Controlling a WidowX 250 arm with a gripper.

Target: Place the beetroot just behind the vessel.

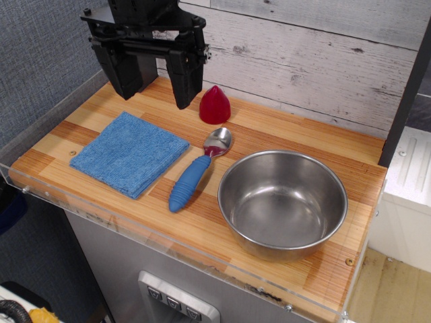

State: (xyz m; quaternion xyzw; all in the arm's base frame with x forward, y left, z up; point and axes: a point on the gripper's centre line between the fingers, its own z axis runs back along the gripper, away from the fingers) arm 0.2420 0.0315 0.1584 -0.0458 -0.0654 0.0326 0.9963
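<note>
The beetroot [215, 105], a small glossy dark-red cone with a pointed top, stands upright on the wooden counter near the back wall. The vessel [283, 202], a large shiny steel bowl, sits empty at the front right of the counter. My gripper [156, 94] hangs at the back left, just left of the beetroot. Its two black fingers [185, 81] are spread wide apart and hold nothing. The right finger is close to the beetroot but apart from it.
A folded blue cloth [129, 153] lies at the left. A metal spoon with a blue handle [196, 171] lies between cloth and bowl. A clear plastic rim [101, 215] edges the counter. A plank wall stands behind.
</note>
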